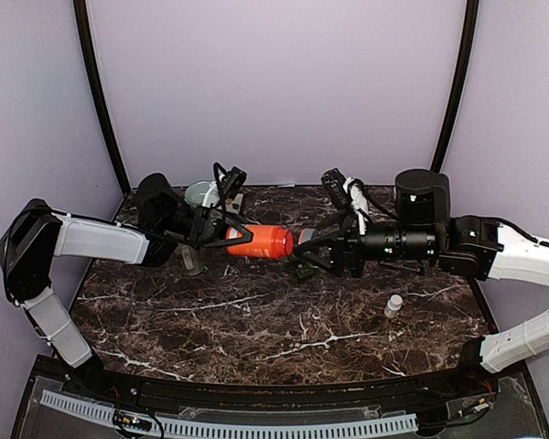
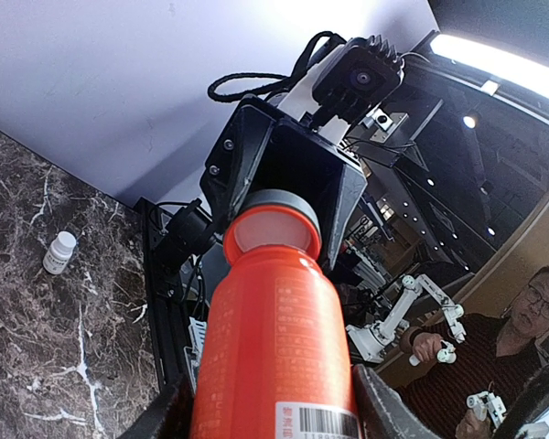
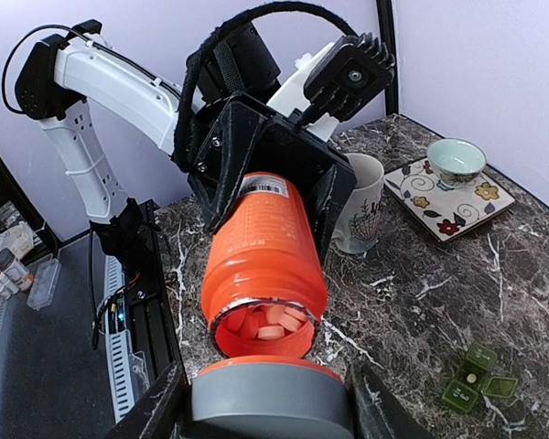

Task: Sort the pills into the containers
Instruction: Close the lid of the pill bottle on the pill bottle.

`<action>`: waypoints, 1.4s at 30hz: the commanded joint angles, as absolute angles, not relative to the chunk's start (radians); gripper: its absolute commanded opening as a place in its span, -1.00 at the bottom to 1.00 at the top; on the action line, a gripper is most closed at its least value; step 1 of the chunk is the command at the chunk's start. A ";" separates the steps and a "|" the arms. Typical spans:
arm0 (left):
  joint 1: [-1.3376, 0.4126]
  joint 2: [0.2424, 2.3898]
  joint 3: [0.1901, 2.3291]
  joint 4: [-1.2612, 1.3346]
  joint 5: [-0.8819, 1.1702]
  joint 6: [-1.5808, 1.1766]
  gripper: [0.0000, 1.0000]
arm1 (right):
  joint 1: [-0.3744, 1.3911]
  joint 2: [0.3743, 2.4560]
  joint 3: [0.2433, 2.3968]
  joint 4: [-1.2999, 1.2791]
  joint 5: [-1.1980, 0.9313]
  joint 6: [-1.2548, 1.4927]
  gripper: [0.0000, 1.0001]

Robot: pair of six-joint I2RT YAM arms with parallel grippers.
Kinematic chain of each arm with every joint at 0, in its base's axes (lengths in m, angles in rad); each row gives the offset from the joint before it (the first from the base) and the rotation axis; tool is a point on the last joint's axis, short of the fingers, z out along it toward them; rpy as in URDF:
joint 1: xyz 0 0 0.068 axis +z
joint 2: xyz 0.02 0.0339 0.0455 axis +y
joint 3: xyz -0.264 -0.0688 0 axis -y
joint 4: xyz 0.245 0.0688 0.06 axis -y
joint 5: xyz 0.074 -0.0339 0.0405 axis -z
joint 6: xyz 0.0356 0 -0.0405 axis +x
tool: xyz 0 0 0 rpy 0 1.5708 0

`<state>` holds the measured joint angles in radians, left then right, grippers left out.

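While the left gripper [image 1: 231,240] is clamped on the base end of the orange bottle [image 1: 259,241], the bottle lies horiz. in the air above the marble table [image 1: 256,338], over its back-middle part. Its long axis runs approx. left-right across the table, w/ the open mouth pointing to the right arm and the base pointing to the left arm. In the right wrist view the mouth faces the camera and tilts a bit down, and pale pills [image 3: 265,322] are visible inside.

The right gripper [image 1: 304,249] is closed on the grey cap [image 3: 270,402], one finger on each side. The cap is off the bottle and sits just in front of the mouth.

Both forearms are stretched nearly level and point at each other, i.e. the 2 grippers meet head-on. The left arm rises from its base to an elbow at the far left, then reaches right. The right arm does the opposite, w/ its elbow at the far right.

On the table, a green pill box [image 3: 476,375] w/ open lids lies near, below the right gripper. A small white bottle [image 1: 393,305] stands upright, well apart from the arms. Behind the left gripper stand a mug [image 3: 359,215] and a patterned plate [image 3: 439,206] w/ a bowl [image 3: 457,161] on it.
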<state>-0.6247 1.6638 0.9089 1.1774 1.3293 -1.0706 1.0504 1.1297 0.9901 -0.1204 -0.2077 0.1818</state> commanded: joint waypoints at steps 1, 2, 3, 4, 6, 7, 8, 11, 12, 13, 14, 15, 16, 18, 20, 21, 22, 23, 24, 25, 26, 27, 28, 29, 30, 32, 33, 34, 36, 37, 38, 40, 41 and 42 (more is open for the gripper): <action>-0.621 1.649 0.906 1.255 1.354 -1.097 -1.00 | 1.060 1.152 1.037 -0.081 -0.229 0.163 -0.58; -0.621 1.649 0.907 1.252 1.354 -1.093 -1.00 | 1.060 1.159 1.042 -0.080 -0.231 0.161 -0.58; -0.621 1.649 0.907 1.251 1.354 -1.092 -1.00 | 1.061 1.165 1.045 -0.081 -0.232 0.160 -0.58; -0.621 1.649 0.908 1.250 1.356 -1.092 -1.00 | 1.061 1.170 1.049 -0.081 -0.234 0.159 -0.58; -0.621 1.650 0.911 1.248 1.356 -1.091 -1.00 | 1.063 1.177 1.056 -0.080 -0.235 0.157 -0.57; -0.621 1.649 0.911 1.246 1.358 -1.090 -1.00 | 1.064 1.179 1.058 -0.078 -0.235 0.156 -0.57; -0.621 1.649 0.911 1.244 1.358 -1.088 -1.00 | 1.063 1.182 1.062 -0.077 -0.235 0.156 -0.57; -0.621 1.648 0.911 1.232 1.359 -1.079 -1.00 | 1.064 1.191 1.069 -0.075 -0.238 0.155 -0.57; -0.621 1.648 0.912 1.230 1.359 -1.077 -1.00 | 1.065 1.194 1.071 -0.073 -0.240 0.155 -0.57; -0.621 1.648 0.913 1.231 1.359 -1.077 -1.00 | 1.064 1.195 1.073 -0.070 -0.241 0.155 -0.56; -0.621 1.647 0.913 1.229 1.358 -1.077 -1.00 | 1.065 1.198 1.074 -0.068 -0.242 0.155 -0.57; -0.621 1.648 0.912 1.229 1.358 -1.076 -1.00 | 1.065 1.202 1.075 -0.065 -0.244 0.156 -0.56; -0.621 1.648 0.913 1.229 1.358 -1.077 -1.00 | 1.066 1.204 1.075 -0.063 -0.246 0.157 -0.56; -0.621 1.648 0.914 1.229 1.356 -1.075 -1.00 | 1.066 1.209 1.078 -0.056 -0.249 0.157 -0.56; -0.621 1.648 0.915 1.229 1.355 -1.075 -1.00 | 1.066 1.213 1.081 -0.051 -0.252 0.158 -0.56; -0.621 1.649 0.915 1.229 1.355 -1.075 -1.00 | 1.067 1.215 1.081 -0.048 -0.253 0.159 -0.56; -0.621 1.649 0.917 1.229 1.356 -1.075 -1.00 | 1.068 1.217 1.081 -0.046 -0.254 0.160 -0.56; -0.621 1.649 0.917 1.228 1.355 -1.075 -1.00 | 1.068 1.217 1.080 -0.044 -0.257 0.161 -0.56; -0.621 1.649 0.919 1.227 1.355 -1.075 -1.00 | 1.069 1.218 1.080 -0.041 -0.258 0.161 -0.56; -0.621 1.649 0.918 1.228 1.354 -1.075 -1.00 | 1.069 1.218 1.080 -0.040 -0.257 0.162 -0.56; -0.621 1.650 0.919 1.230 1.354 -1.076 -1.00 | 1.070 1.221 1.080 -0.040 -0.258 0.164 -0.56; -0.621 1.650 0.919 1.230 1.354 -1.078 -1.00 | 1.071 1.221 1.080 -0.039 -0.259 0.164 -0.56; -0.621 1.649 0.919 1.230 1.352 -1.077 -1.00 | 1.070 1.222 1.080 -0.038 -0.260 0.163 -0.56; -0.621 1.649 0.920 1.230 1.352 -1.077 -1.00 | 1.072 1.223 1.079 -0.037 -0.261 0.164 -0.56; -0.621 1.649 0.923 1.231 1.352 -1.078 -1.00 | 1.072 1.223 1.079 -0.035 -0.260 0.166 -0.56; -0.621 1.649 0.926 1.232 1.353 -1.080 -1.00 | 1.073 1.224 1.078 -0.030 -0.261 0.166 -0.56; -0.621 1.649 0.926 1.235 1.351 -1.081 -1.00 | 1.074 1.224 1.077 -0.028 -0.260 0.167 -0.56; -0.621 1.650 0.926 1.236 1.351 -1.083 -1.00 | 1.073 1.225 1.077 -0.026 -0.261 0.167 -0.56; -0.621 1.651 0.927 1.239 1.351 -1.087 -1.00 | 1.075 1.226 1.077 -0.020 -0.262 0.169 -0.56; -0.621 1.651 0.926 1.241 1.351 -1.088 -1.00 | 1.075 1.228 1.076 -0.018 -0.262 0.169 -0.56; -0.621 1.651 0.926 1.243 1.351 -1.090 -1.00 | 1.075 1.230 1.075 -0.015 -0.262 0.170 -0.56; -0.621 1.651 0.928 1.248 1.351 -1.095 -1.00 | 1.076 1.233 1.075 -0.010 -0.265 0.171 -0.56; -0.621 1.651 0.928 1.249 1.351 -1.097 -1.00 | 1.077 1.234 1.074 -0.007 -0.265 0.171 -0.56; -0.621 1.649 0.929 1.250 1.351 -1.097 -1.00 | 1.076 1.236 1.075 -0.005 -0.266 0.172 -0.56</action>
<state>-0.6247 1.6642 0.9092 1.1988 1.3460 -1.0863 1.0645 1.2278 1.0512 -0.0677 -0.2512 0.1661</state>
